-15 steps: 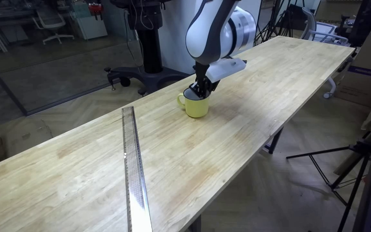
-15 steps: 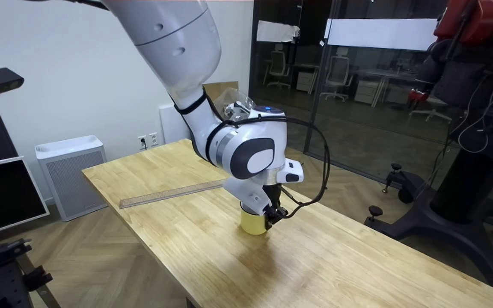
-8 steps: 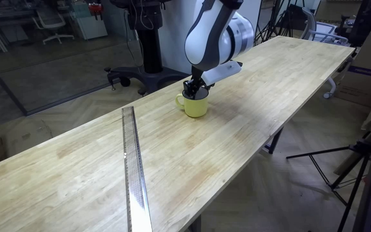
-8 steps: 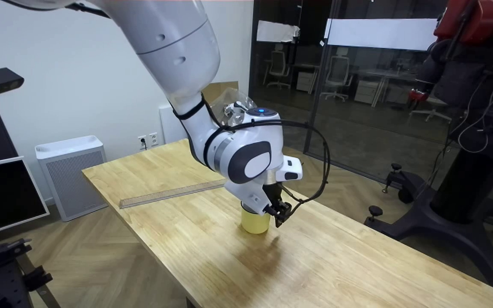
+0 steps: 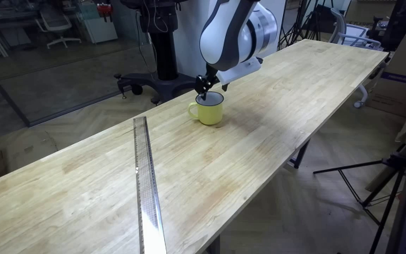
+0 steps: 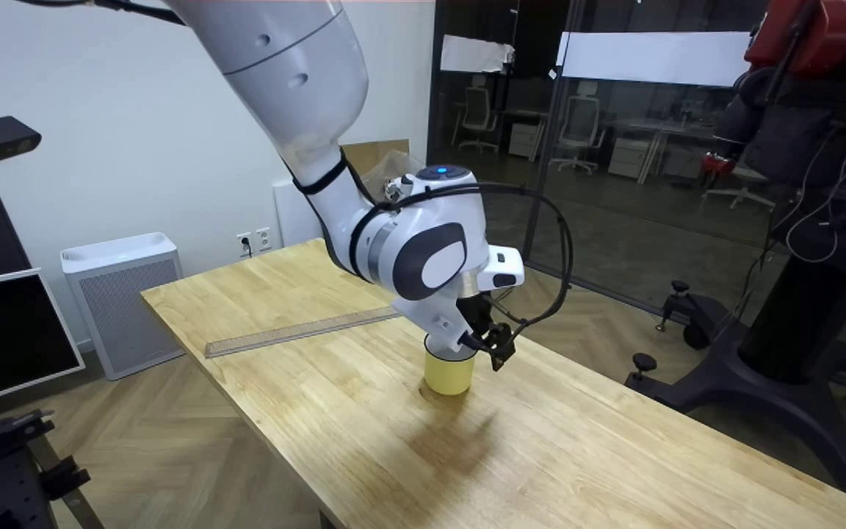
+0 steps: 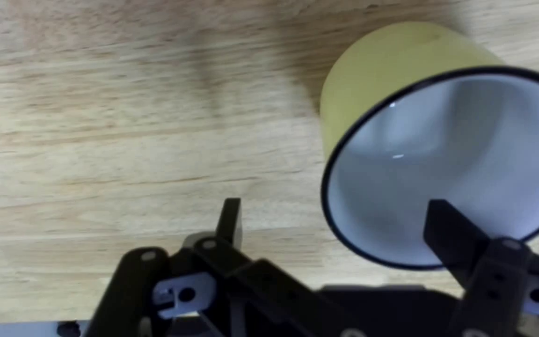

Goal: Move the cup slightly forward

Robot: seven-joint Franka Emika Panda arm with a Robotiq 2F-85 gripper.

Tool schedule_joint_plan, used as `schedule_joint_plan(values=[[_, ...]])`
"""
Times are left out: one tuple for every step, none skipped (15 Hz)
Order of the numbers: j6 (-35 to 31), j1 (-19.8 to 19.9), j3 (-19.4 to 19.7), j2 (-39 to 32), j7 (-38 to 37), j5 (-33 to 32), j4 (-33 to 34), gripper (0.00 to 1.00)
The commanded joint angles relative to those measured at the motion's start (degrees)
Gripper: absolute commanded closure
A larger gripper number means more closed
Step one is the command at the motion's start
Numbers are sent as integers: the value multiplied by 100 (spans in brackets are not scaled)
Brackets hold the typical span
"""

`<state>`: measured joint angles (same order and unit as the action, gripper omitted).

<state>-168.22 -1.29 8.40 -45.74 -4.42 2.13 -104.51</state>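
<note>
Cup (image 7: 419,150) partly out of wrist view

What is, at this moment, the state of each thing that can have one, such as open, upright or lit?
Cup: upright; its visible inside looks empty.
Hand: open, one finger at the cup's mouth.
Ruler: lying flat on the table.
Screen: dark.
Arm light: lit blue.
Plug: appears plugged in.

In an exterior view, "FLASH" stands on a brown carton (image 5: 365,13); a purple band (image 5: 404,78) bears blurred print.
</note>
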Motion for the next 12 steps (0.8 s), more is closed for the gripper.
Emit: schedule_joint_plan(values=[[113,-485,527,529,-554,-118,-312,0],[240,-638,700,651,-686,-161,-362,0],[329,-817,912,762,-846,-232,-406,0],[505,-974,1098,909,-1033,-291,-453,0],[651,-1094,1236,1023,-1214,-360,-484,0],[786,-1248,1423,1112,-1465,-444,-494,0],[929,-1459,1683,1148,-1827,-592,-477,0],[703,-955,1152,907,-1303,-538,-269,0],[814,-1078,1303,1002,-1526,-647,-297,0],[864,-1147,1381,1065,-1635,-694,-326,0],[875,-1180,1414,1089,-1673,-702,-347,0],[875,-1193,1427,1089,-1696,-703,-359,0]])
